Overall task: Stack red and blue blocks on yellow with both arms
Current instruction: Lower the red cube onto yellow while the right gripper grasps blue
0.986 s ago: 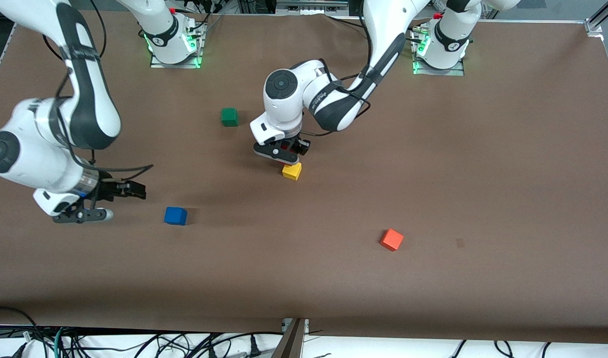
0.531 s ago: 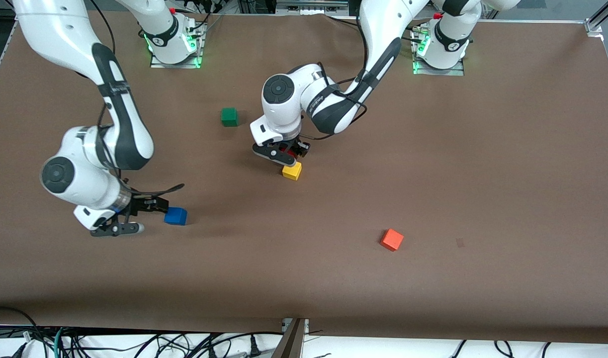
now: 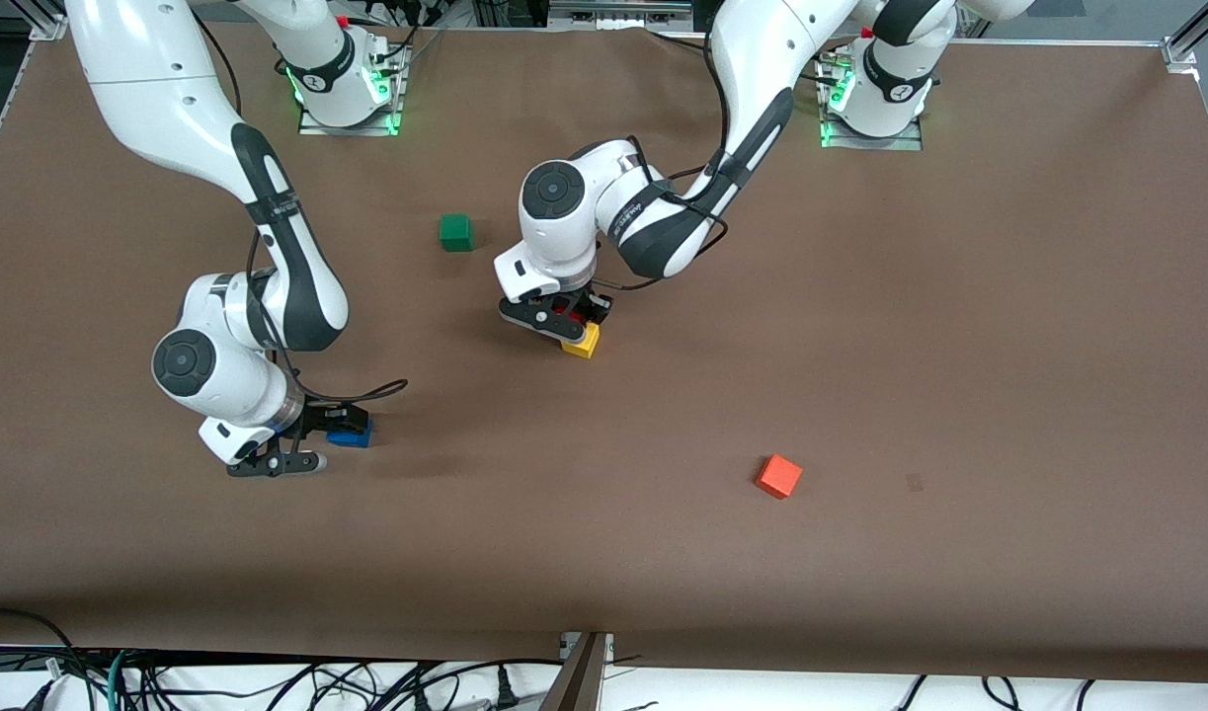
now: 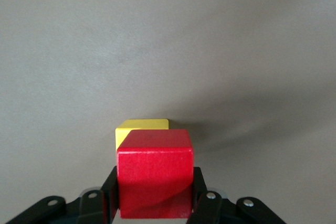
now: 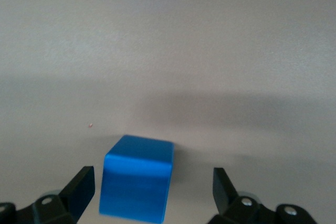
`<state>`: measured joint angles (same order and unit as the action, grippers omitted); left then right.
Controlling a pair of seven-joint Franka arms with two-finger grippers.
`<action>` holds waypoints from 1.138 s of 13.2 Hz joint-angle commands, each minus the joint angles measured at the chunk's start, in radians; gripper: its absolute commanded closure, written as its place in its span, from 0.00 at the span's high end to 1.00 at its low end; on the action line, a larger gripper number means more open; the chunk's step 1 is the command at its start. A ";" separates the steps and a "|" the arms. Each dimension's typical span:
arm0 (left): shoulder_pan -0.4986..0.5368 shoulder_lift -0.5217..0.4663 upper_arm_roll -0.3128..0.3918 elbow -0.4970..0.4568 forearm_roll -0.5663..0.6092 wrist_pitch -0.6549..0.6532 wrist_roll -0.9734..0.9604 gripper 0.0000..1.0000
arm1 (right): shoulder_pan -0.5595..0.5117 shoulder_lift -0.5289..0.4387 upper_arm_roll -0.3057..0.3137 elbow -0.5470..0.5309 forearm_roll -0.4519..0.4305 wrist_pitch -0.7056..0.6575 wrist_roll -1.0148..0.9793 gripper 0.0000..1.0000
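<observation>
My left gripper is shut on the red block and holds it just over the yellow cube near the table's middle. In the left wrist view the yellow cube shows partly past the red block's top edge. My right gripper is open, low over the blue block toward the right arm's end of the table. In the right wrist view the blue block sits between the open fingers, nearer one of them, untouched.
A green cube sits farther from the front camera than the yellow cube, toward the right arm's base. An orange-red cube lies nearer the front camera, toward the left arm's end. The brown table spreads bare around them.
My right arm has swung in from the table's end and brought its open gripper over the blue block. My left gripper has lowered slightly with the red block over the yellow cube.
</observation>
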<state>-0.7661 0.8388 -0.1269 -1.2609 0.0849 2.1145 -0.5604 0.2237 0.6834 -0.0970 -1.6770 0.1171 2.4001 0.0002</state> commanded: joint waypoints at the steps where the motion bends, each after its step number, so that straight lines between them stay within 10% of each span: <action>1: 0.013 0.017 0.000 0.035 0.019 -0.021 0.025 0.41 | 0.011 0.024 -0.003 0.016 0.000 0.024 0.041 0.90; 3: 0.013 0.017 0.000 0.032 0.024 -0.021 0.027 0.41 | 0.008 0.024 -0.003 0.016 0.004 0.024 0.043 0.67; 6: 0.013 0.017 0.000 0.025 0.026 -0.021 0.031 0.41 | 0.009 0.024 -0.003 0.016 0.000 0.024 0.121 0.05; 11: 0.013 0.016 0.000 0.025 0.024 -0.021 0.030 0.42 | 0.008 -0.010 -0.004 0.017 0.006 -0.018 0.118 0.00; 15: 0.013 0.013 0.000 0.020 0.026 -0.025 0.030 0.43 | 0.011 -0.059 -0.004 0.143 0.006 -0.312 0.159 0.00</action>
<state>-0.7559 0.8481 -0.1226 -1.2609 0.0852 2.1118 -0.5439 0.2295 0.6495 -0.0983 -1.5952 0.1171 2.2174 0.1217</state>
